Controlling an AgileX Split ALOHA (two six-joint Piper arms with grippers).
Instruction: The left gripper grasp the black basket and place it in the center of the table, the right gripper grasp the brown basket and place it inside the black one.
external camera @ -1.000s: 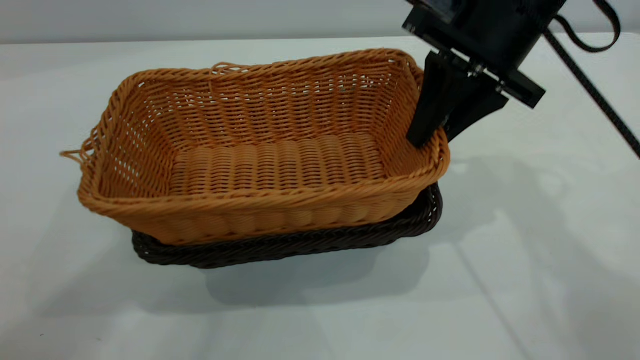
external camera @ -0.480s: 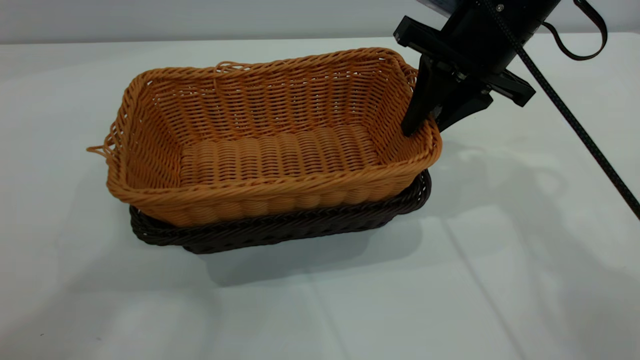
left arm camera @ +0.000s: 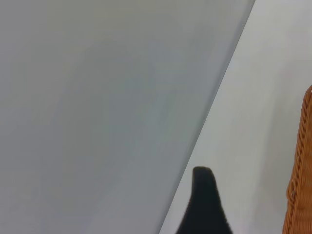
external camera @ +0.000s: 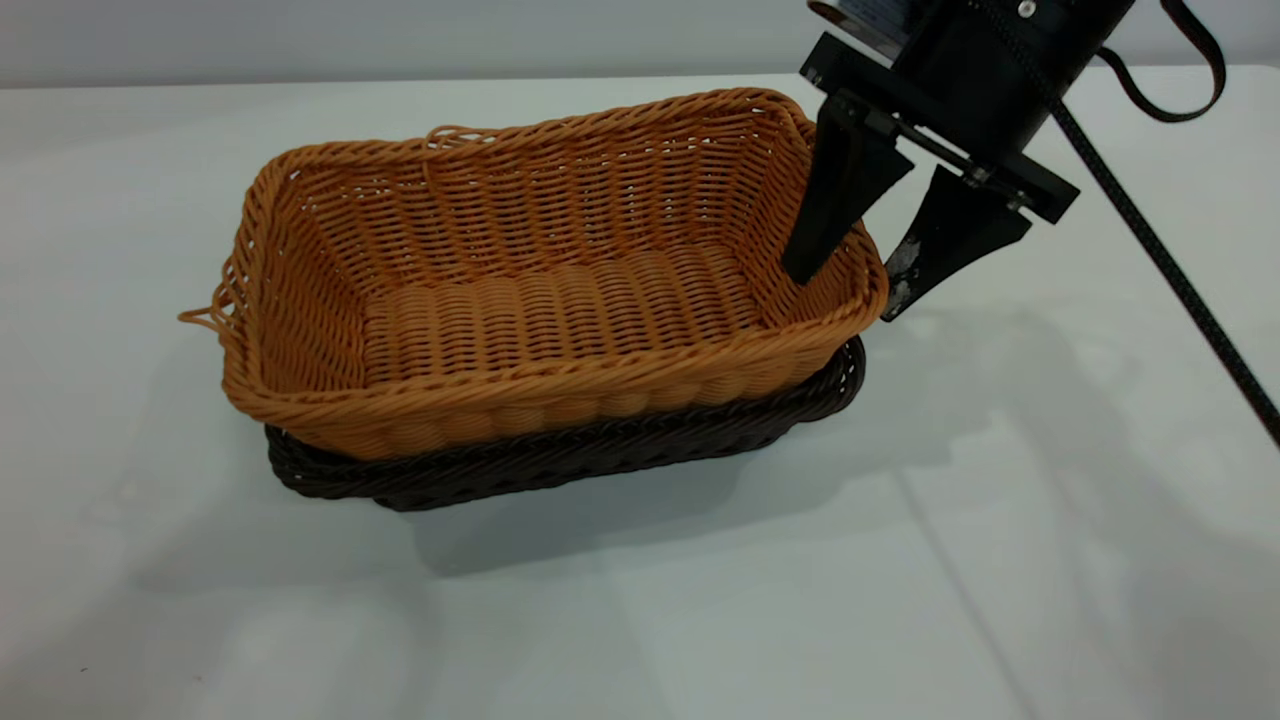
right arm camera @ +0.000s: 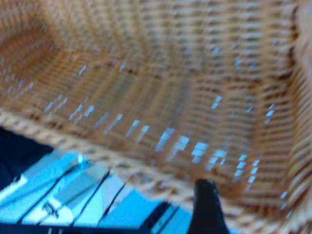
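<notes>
Wicker, light and stiff, the brown basket (external camera: 540, 290) nested in the black basket (external camera: 600, 455) handles best by its braided rim, which the right gripper (external camera: 840, 285) straddles, jaws apart

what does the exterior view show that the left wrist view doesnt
Only the exterior view shows the black basket with the brown basket nested inside it, and the right gripper open, one finger inside the brown basket's right end wall and the other outside it. Only the left wrist view shows a finger tip of the left gripper, off to the side over the table's edge, with a grey surface beyond. Both show the white table and part of the brown basket's rim.
</notes>
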